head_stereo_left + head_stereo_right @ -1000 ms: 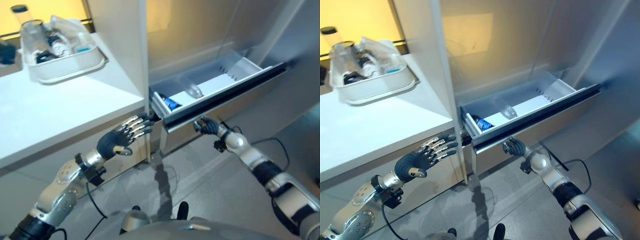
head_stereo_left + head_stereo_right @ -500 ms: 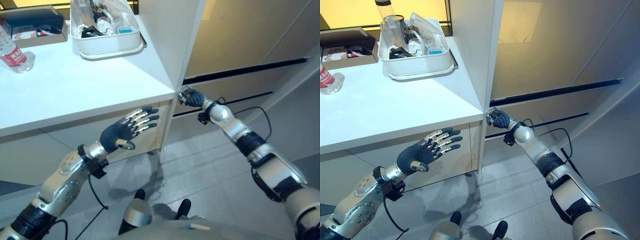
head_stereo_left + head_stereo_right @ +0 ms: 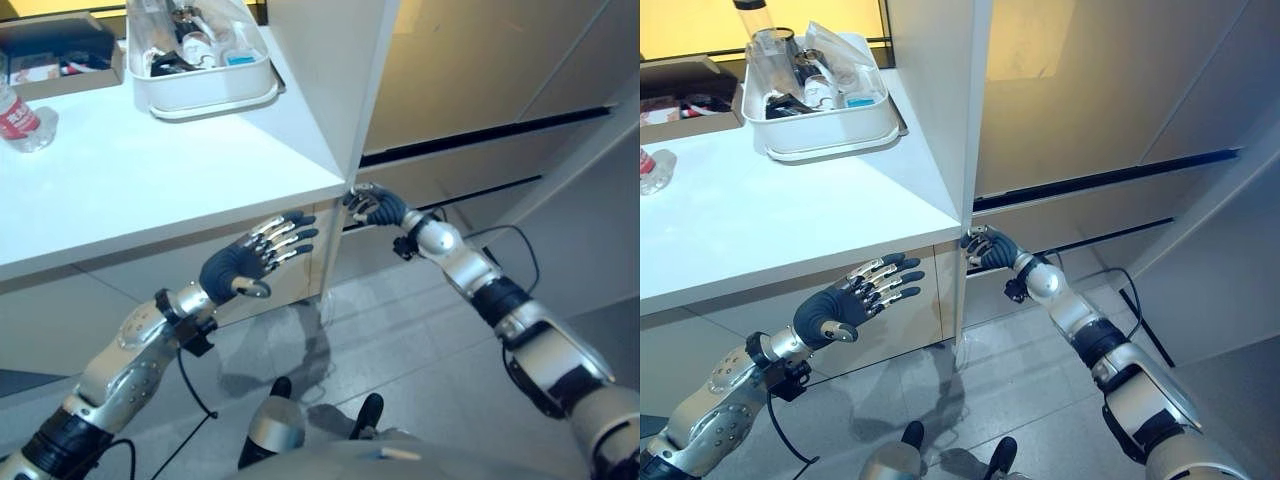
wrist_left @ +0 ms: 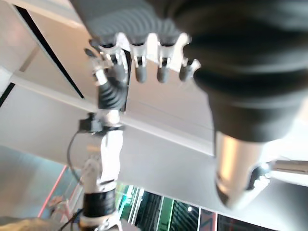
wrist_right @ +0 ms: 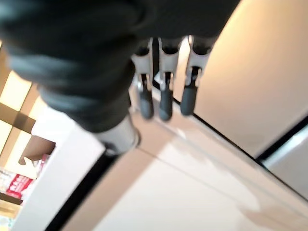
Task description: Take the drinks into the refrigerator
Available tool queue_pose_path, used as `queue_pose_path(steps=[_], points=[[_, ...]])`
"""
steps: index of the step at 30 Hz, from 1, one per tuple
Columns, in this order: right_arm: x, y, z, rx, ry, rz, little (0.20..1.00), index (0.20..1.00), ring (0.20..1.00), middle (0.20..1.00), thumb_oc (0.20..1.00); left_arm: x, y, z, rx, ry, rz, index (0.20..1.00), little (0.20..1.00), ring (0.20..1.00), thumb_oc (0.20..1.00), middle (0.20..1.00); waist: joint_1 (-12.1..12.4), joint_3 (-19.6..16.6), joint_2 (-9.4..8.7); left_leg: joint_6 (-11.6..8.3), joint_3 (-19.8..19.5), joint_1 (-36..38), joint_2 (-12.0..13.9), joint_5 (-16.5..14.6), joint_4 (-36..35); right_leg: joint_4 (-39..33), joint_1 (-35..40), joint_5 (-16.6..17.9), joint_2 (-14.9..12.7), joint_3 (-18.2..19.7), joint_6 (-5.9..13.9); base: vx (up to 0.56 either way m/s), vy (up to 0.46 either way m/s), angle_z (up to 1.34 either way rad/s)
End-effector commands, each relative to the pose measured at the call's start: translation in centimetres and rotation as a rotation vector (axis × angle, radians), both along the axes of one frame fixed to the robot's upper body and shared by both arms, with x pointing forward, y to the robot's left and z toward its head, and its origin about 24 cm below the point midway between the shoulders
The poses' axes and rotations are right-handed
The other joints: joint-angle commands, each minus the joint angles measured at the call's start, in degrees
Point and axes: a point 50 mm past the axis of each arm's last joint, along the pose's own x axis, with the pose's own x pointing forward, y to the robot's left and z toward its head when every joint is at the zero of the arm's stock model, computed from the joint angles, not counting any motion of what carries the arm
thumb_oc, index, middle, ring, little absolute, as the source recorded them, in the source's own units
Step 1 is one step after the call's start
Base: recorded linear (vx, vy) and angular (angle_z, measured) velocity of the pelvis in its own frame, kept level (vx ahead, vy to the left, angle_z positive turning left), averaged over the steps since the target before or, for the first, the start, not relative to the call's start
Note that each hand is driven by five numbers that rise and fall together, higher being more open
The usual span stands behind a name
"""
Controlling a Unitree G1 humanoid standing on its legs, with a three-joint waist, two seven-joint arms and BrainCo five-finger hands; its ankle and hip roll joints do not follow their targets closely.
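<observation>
The refrigerator's drawer (image 3: 480,165) stands shut, its pale front flush under a dark gap. My right hand (image 3: 378,207) is at the drawer's left end beside the white side panel (image 3: 335,80), open, with its fingertips (image 5: 166,91) near the front. A clear bottle with a red label (image 3: 18,115) stands at the counter's far left. More bottles sit in a white tub (image 3: 215,95) at the back of the counter. My left hand (image 3: 240,265) hovers open below the counter edge, holding nothing.
The white counter (image 3: 150,170) runs along the left with cabinet fronts beneath. A dark box (image 3: 55,50) stands at the back left. Grey floor tiles (image 3: 420,350) lie in front of the refrigerator.
The drawer, open with bottles inside a second ago, is now shut. My right hand has slid left along its front. The camera has swung left.
</observation>
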Motion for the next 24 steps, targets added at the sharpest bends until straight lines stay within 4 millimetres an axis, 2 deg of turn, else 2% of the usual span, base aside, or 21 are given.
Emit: queue_pose_path(steps=[1, 6, 8, 11, 12, 15, 16, 17, 18, 20, 21, 22, 23, 24], points=[[0.1, 0.0, 2.9, 0.094, -0.102, 0.031, 1.0, 1.0, 1.0, 1.0, 1.0, -0.9, -0.4, 1.3, -0.025, -0.079, -0.022, 1.0, 1.0, 1.0, 1.0, 1.0, -0.4, -1.7, -0.23, 3.01, -1.7, -0.4, -0.5, -4.1, 0.6, 9.8, -0.7, -5.1, -6.3, 2.2, 6.7, -0.02, -0.002, -0.16], [-2.1, -2.6, 0.2, 0.117, -0.042, -0.033, 1.0, 1.0, 1.0, 1.0, 1.0, -0.5, 0.7, 0.3, 0.03, -0.084, 0.057, 1.0, 1.0, 1.0, 1.0, 1.0, -1.8, -1.9, -0.31, 2.88, -0.7, -0.2, -0.3, -4.1, 0.4, 8.8, -0.6, -4.4, -6.1, 2.8, 6.94, -0.02, 0.003, -0.12], [-2.6, -3.1, -0.2, 0.126, -0.033, -0.041, 1.0, 1.0, 1.0, 1.0, 1.0, -0.5, 1.0, 0.0, 0.051, -0.085, 0.074, 1.0, 1.0, 1.0, 1.0, 1.0, -2.1, -1.9, -0.32, 2.88, -0.5, -0.1, -0.3, -4.2, 0.4, 8.6, -0.6, -4.3, -6.0, 2.9, 7.02, 0.0, 0.013, -0.08], [-5.5, -6.1, -4.2, 0.237, 0.101, -0.188, 1.0, 1.0, 1.0, 1.0, 1.0, -0.2, 3.2, -2.0, 0.178, -0.084, 0.218, 1.0, 1.0, 1.0, 1.0, 1.0, -4.1, -2.4, -0.49, 2.87, 0.8, 0.3, -0.4, -4.5, 0.3, 7.9, -0.6, -3.9, -5.8, 4.1, 7.28, 0.01, 0.024, -0.09], [-5.5, -6.2, -4.2, 0.237, 0.102, -0.189, 1.0, 1.0, 1.0, 1.0, 1.0, -0.2, 3.2, -2.0, 0.178, -0.083, 0.217, 1.0, 1.0, 1.0, 1.0, 1.0, -4.1, -2.5, -0.48, 2.87, 0.8, 0.3, -0.4, -4.5, 0.3, 7.9, -0.6, -3.9, -5.8, 4.1, 7.29, 0.0, 0.022, -0.25], [-7.8, -7.8, -6.9, 0.324, 0.202, -0.295, 1.0, 1.0, 1.0, 1.0, 1.0, -0.1, 4.7, -4.5, 0.286, -0.045, 0.335, 1.0, 1.0, 1.0, 1.0, 1.0, -5.6, -2.8, -0.73, 2.81, 1.9, 0.5, -0.3, -4.7, 0.3, 7.4, -0.9, -3.5, -5.7, 5.2, 7.41, -0.01, 0.017, -0.18], [-7.8, -7.8, -6.9, 0.324, 0.202, -0.295, 1.0, 1.0, 1.0, 1.0, 1.0, -0.1, 4.7, -4.5, 0.286, -0.045, 0.334, 1.0, 1.0, 1.0, 1.0, 1.0, -5.5, -2.8, -0.71, 2.81, 1.9, 0.5, -0.3, -4.7, 0.3, 7.4, -0.9, -3.5, -5.7, 5.2, 7.41, -0.01, 0.02, -0.11], [-9.5, -8.6, -8.9, 0.317, 0.28, -0.345, 1.0, 1.0, 1.0, 1.0, 1.0, -0.4, 5.9, -6.5, 0.373, -0.001, 0.413, 1.0, 1.0, 1.0, 1.0, 1.0, -6.6, -3.0, -0.97, 2.78, 2.9, 0.7, -0.3, -4.8, 0.2, 6.9, -1.0, -3.3, -5.6, 5.9, 7.51, -0.01, 0.019, -0.24], [-10.4, -9.1, -9.9, 0.311, 0.317, -0.377, 1.0, 1.0, 1.0, 1.0, 1.0, -0.7, 6.5, -7.7, 0.404, 0.032, 0.454, 1.0, 1.0, 1.0, 1.0, 1.0, -7.2, -3.1, -1.02, 2.77, 3.5, 0.8, -0.4, -4.8, 0.2, 6.7, -1.2, -3.1, -5.4, 6.4, 7.57, -0.01, 0.024, -0.24], [-11.9, -9.8, -11.3, 0.306, 0.371, -0.421, 1.0, 1.0, 1.0, 1.0, 1.0, -1.1, 7.3, -9.7, 0.484, 0.076, 0.51, 1.0, 1.0, 1.0, 1.0, 1.0, -7.9, -3.3, -1.15, 2.73, 4.7, 1.0, -0.4, -4.9, 0.1, 6.3, -1.5, -2.9, -5.2, 7.5, 7.61, -0.01, 0.008, -0.29], [-11.9, -9.8, -11.3, 0.306, 0.371, -0.422, 1.0, 1.0, 1.0, 1.0, 1.0, -1.1, 7.3, -9.7, 0.484, 0.076, 0.51, 1.0, 1.0, 1.0, 1.0, 1.0, -7.9, -3.3, -1.14, 2.73, 4.7, 1.0, -0.4, -4.9, 0.1, 6.3, -1.5, -2.9, -5.2, 7.5, 7.61, -0.02, 0.009, -0.34], [-13.5, -10.3, -12.5, 0.282, 0.42, -0.441, 1.0, 1.0, 1.0, 1.0, 1.0, -2.0, 8.1, -12.1, 0.571, 0.15, 0.555, 1.0, 1.0, 1.0, 1.0, 1.0, -8.9, -3.4, -1.29, 2.68, 5.9, 1.1, -0.5, -5.0, 0.0, 5.9, -1.9, -2.5, -4.9, 8.6, 7.66, -0.02, 0.012, -0.32], [-14.1, -10.5, -13.2, 0.27, 0.451, -0.452, 1.0, 1.0, 1.0, 1.0, 1.0, -2.4, 8.3, -13.3, 0.612, 0.185, 0.564, 1.0, 1.0, 1.0, 1.0, 1.0, -9.2, -3.6, -1.32, 2.67, 6.4, 1.1, -0.5, -5.0, 0.0, 5.7, -2.0, -2.4, -4.8, 8.9, 7.72, -0.02, 0.012, -0.3], [-14.1, -10.5, -13.2, 0.27, 0.451, -0.452, 1.0, 1.0, 1.0, 1.0, 1.0, -2.4, 8.3, -13.3, 0.612, 0.185, 0.564, 1.0, 1.0, 1.0, 1.0, 1.0, -9.1, -3.6, -1.31, 2.67, 6.4, 1.1, -0.5, -5.0, 0.0, 5.7, -2.0, -2.4, -4.8, 8.9, 7.72, -0.02, 0.008, -0.33]])
